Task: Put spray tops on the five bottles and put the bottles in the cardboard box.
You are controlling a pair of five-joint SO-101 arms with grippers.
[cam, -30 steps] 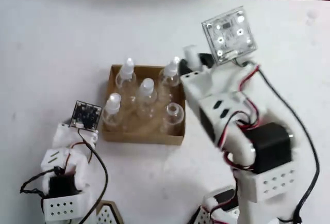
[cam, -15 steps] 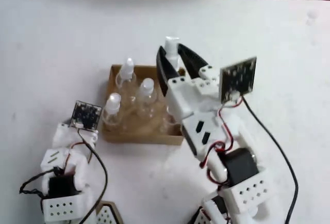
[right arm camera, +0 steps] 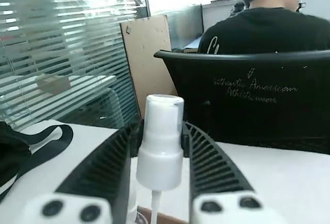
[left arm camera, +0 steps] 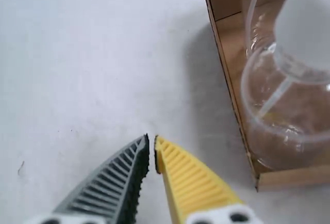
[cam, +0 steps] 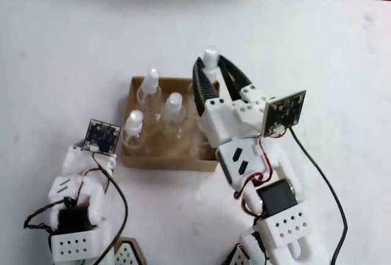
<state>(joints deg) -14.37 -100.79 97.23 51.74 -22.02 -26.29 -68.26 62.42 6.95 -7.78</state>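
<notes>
The cardboard box (cam: 142,156) sits mid-table with clear bottles inside. Four of them carry white spray tops: one at the far left (cam: 151,83), one at the far right, one in the middle (cam: 174,104), one at the near left (cam: 133,122). My right gripper (cam: 212,71) is over the box's far right corner, shut on a white spray top (cam: 211,56). In the right wrist view the spray top (right arm camera: 161,141) sits upright between the black fingers (right arm camera: 108,172), its thin tube hanging below. My left gripper (left arm camera: 151,144) is shut and holds nothing, low over the table beside the box wall (left arm camera: 225,74) and a bottle (left arm camera: 289,110).
The left arm (cam: 76,204) rests at the near left, just outside the box. The right arm (cam: 256,173) covers the box's near right corner. Bare white table lies all around. A black chair (right arm camera: 247,95) stands beyond the table's far edge.
The right arm has swung left from beside the box and turned its wrist; its gripper now holds the spray top over the box's far right corner. The left arm has kept still.
</notes>
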